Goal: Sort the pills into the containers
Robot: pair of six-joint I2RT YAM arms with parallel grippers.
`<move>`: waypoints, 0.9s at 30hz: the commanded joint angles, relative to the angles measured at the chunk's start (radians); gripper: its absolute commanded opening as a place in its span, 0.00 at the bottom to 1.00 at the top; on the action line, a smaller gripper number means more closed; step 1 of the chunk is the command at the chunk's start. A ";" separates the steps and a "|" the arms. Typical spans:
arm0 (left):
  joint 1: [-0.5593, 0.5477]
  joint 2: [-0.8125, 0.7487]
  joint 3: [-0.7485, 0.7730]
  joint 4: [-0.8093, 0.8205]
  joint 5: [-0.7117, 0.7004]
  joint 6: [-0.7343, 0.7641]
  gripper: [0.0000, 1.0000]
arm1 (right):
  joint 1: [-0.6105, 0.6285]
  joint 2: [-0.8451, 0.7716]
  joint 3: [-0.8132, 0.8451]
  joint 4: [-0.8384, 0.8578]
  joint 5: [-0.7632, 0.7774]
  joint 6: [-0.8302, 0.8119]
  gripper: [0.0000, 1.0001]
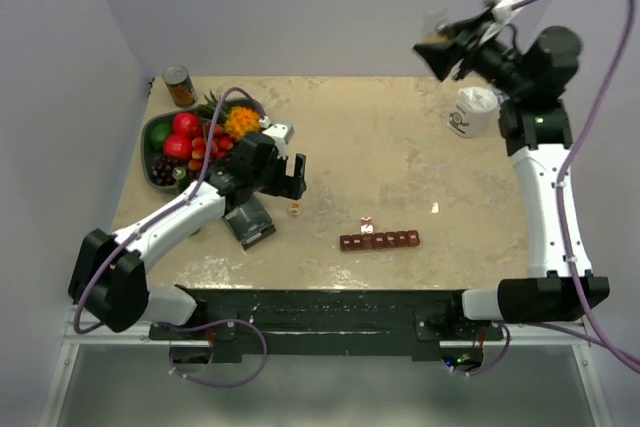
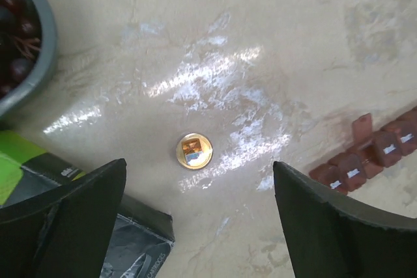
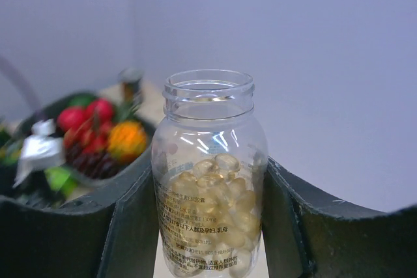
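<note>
A clear uncapped bottle (image 3: 207, 128) stands upright between the fingers of my right gripper (image 3: 208, 183), which is shut on it. The pills (image 3: 218, 203) show as pale tan capsules filling its lower half. In the top view this gripper (image 1: 452, 47) holds the bottle (image 1: 436, 44) high above the table's far right. A round gold cap (image 2: 194, 151) lies flat on the table. Just above it my left gripper (image 2: 199, 174) hangs open and holds nothing. The containers (image 1: 380, 241), a dark red-brown strip (image 2: 374, 154), lie to the cap's right with one lid standing up.
A grey-green fruit bowl (image 1: 152, 133) sits at the back left beside a metal can (image 1: 180, 85). A dark box (image 1: 250, 222) lies under my left arm, close to the left finger (image 2: 78, 219). A white cup (image 1: 475, 110) stands at the back right.
</note>
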 commanded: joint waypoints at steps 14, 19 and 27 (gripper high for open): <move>0.015 -0.349 -0.123 0.240 0.008 -0.046 0.99 | -0.340 -0.095 -0.046 0.721 0.013 0.770 0.19; 0.015 -0.359 -0.163 0.343 0.116 -0.015 0.99 | -0.073 -0.252 -0.326 0.685 -0.100 0.646 0.19; 0.015 -0.365 -0.200 0.359 0.261 0.062 0.99 | -0.093 -0.292 -0.491 0.842 -0.115 0.817 0.17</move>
